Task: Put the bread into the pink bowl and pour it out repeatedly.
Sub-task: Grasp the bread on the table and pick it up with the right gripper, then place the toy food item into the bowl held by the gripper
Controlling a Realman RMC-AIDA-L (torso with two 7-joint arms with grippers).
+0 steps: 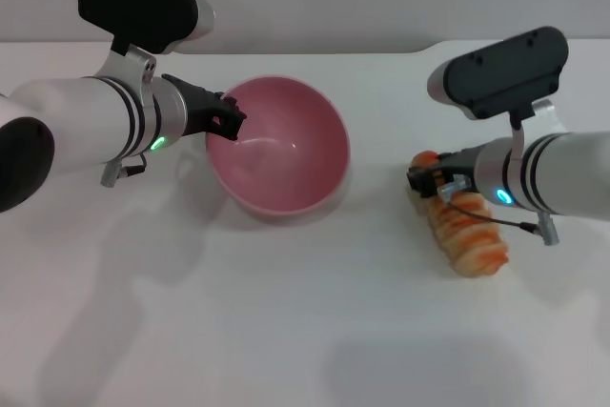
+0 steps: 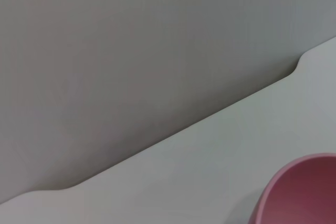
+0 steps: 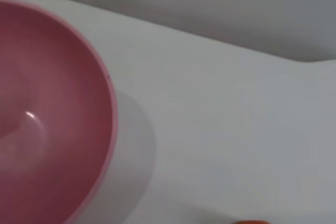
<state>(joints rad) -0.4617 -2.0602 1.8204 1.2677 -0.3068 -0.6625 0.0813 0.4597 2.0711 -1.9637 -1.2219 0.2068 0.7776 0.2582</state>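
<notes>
The left gripper [image 1: 232, 121] pinches the tilted pink bowl's [image 1: 286, 154] rim, while the right gripper [image 1: 424, 181] is closing on the bread [image 1: 467, 231] lying on the table [image 1: 286, 331].

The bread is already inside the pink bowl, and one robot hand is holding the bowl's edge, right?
Not quite. The head view shows the pink bowl empty. The bread lies on the table to the bowl's right, with the right gripper at its far end. The left gripper is indeed at the bowl's edge.
</notes>
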